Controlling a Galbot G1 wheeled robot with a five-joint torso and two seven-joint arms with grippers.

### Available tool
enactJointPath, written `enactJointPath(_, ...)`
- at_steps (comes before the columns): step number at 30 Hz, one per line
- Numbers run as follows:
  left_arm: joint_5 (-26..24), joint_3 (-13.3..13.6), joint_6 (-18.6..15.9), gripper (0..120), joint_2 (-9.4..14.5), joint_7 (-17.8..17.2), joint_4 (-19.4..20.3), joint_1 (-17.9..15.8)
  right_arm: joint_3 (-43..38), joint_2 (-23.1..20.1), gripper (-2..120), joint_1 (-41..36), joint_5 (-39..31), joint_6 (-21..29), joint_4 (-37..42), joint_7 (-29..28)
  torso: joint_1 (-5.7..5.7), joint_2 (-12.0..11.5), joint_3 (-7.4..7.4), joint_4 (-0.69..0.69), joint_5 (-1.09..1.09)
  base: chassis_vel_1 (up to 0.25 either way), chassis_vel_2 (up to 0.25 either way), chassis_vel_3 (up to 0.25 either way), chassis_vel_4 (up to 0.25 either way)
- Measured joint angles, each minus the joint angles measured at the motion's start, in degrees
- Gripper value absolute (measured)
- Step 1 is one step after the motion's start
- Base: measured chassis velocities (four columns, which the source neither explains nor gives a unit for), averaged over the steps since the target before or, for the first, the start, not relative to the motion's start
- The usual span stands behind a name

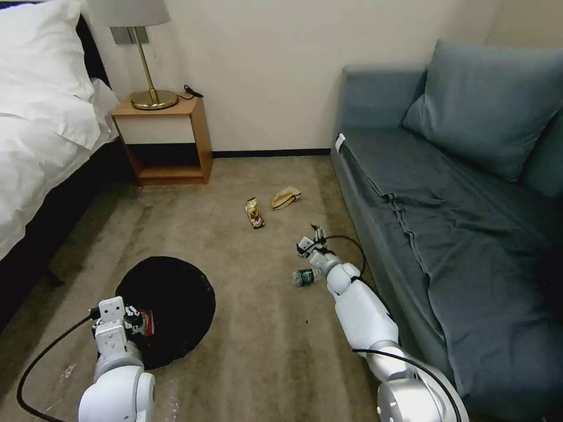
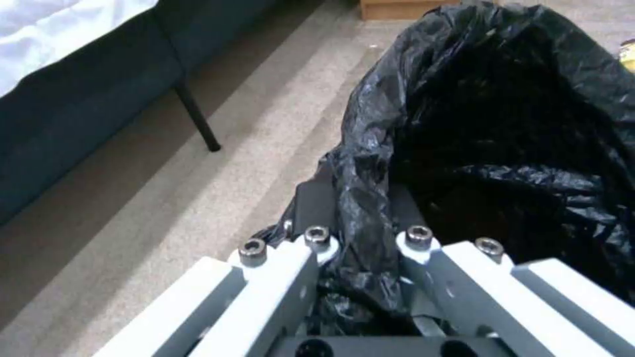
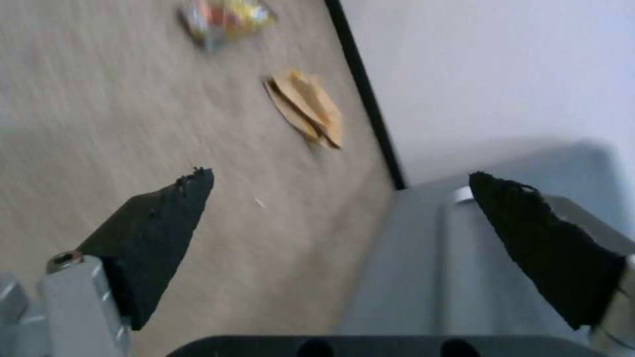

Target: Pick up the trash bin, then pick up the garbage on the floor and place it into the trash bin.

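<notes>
I have the small round trash bin [image 1: 167, 308], lined with crinkly black plastic, gripped at its rim by the left gripper [image 2: 360, 238]; in the left wrist view the jaws pinch a fold of the liner and rim between them. From the head view I cannot tell whether the bin is lifted off the beige carpet [image 1: 264, 351] or resting on it. Something red and white [image 1: 146, 321] shows inside the bin beside that gripper, and I judge it to be the crumpled red-and-white wrapper, already in.

Three pieces are left on the carpet. The clear bottle with a green label [image 1: 304, 276] lies well to the right of the bin, near the foot of the blue-grey sofa [image 1: 457, 234]. The brown-gold snack wrapper [image 1: 254, 212] and the crumpled tan paper [image 1: 285, 198] lie beyond the bin, toward the wall, just beside each other.

My right gripper [image 1: 311, 239] hangs above the carpet just past the bottle, jaws spread wide and holding nothing; its wrist view looks on toward the tan paper and snack wrapper.

So by my reckoning the bin is secured, one piece is binned, and three remain.
</notes>
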State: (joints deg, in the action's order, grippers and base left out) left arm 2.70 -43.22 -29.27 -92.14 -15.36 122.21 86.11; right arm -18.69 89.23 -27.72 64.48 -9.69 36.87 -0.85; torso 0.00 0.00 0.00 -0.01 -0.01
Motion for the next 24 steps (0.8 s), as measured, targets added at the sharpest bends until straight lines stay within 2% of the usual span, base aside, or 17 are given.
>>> enactJointPath(1, 0.0, 0.0, 0.0, 4, 0.0, 0.0, 0.0, 0.0, 0.0, 0.0, 99, 0.0, 0.0, 0.0, 0.0, 0.0, 0.0, 0.0, 0.0, 0.0, 0.0, 0.0, 0.0, 0.0, 0.0)
enactJointPath(3, -0.4, 0.0, -0.3, 4, 0.0, 0.0, 0.2, -0.2, 5.4, -1.8, 100, 0.3, 4.8, 2.1, 0.1, -2.0, 0.0, 0.0, 0.0, 0.0, 0.02, 0.0, 0.0, 0.0, 0.0)
enactJointPath(7, -0.5, -0.1, -0.4, 4, 0.0, 0.0, 0.3, -0.2, 9.6, -3.4, 100, 0.3, 6.8, 4.2, 0.4, -3.4, 0.0, 0.0, 0.0, 0.0, 0.01, 0.0, 0.0, 0.0, 0.0)
enactJointPath(10, -0.8, -0.5, -0.1, 4, 0.0, 0.0, 0.3, 0.2, 16.1, -5.8, 100, -0.5, 8.6, 6.0, 1.3, -4.4, 0.0, 0.0, 0.0, 0.01, 0.01, 0.0, 0.0, 0.0, 0.0)
enactJointPath(16, -0.9, -0.8, 0.3, 4, 0.0, 0.1, 0.3, 0.7, 19.1, -7.1, 100, -1.4, 9.2, 5.4, 1.9, -4.0, 0.0, 0.0, 0.0, 0.0, 0.01, 0.0, 0.0, 0.0, 0.0)
enactJointPath(24, -0.5, -1.2, 1.3, 4, 0.0, 0.0, 0.6, 1.6, 24.3, -8.4, 100, -1.5, 7.4, 1.0, 1.3, -1.8, 0.0, 0.0, 0.0, 0.01, 0.01, 0.0, 0.0, 0.0, 0.0)
